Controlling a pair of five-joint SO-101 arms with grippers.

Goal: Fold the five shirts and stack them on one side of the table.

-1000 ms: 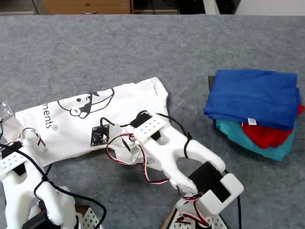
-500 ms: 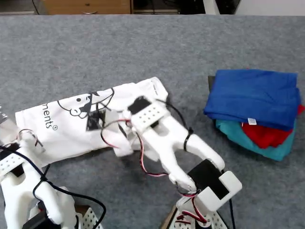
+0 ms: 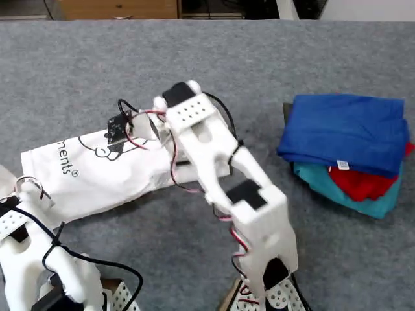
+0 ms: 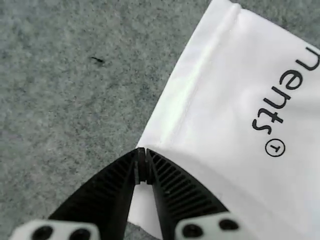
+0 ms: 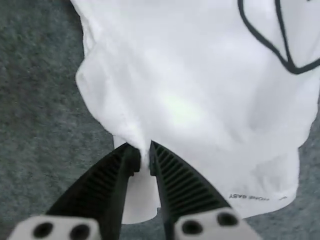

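A white shirt [image 3: 84,175] with a black cartoon print lies on the grey table [image 3: 259,71] at the left. Its right part is lifted and drawn toward the back. In the high view my right gripper [image 3: 148,129] hangs above the shirt's middle at the end of the raised arm. In the right wrist view this gripper [image 5: 142,152] is shut on a bunched fold of the white shirt [image 5: 200,75]. My left gripper [image 4: 141,167] is shut on the hem corner of the shirt [image 4: 240,100], at the table's left edge [image 3: 10,181].
A stack of folded shirts sits at the right: blue [image 3: 343,129] on top, red [image 3: 356,183] and teal [image 3: 379,202] below. Bare grey table lies at the back and between shirt and stack. Both arm bases stand at the near edge.
My right arm has risen and swung back and left, pulling the shirt's right part up and toward the back. The left arm has shifted slightly left with its corner.
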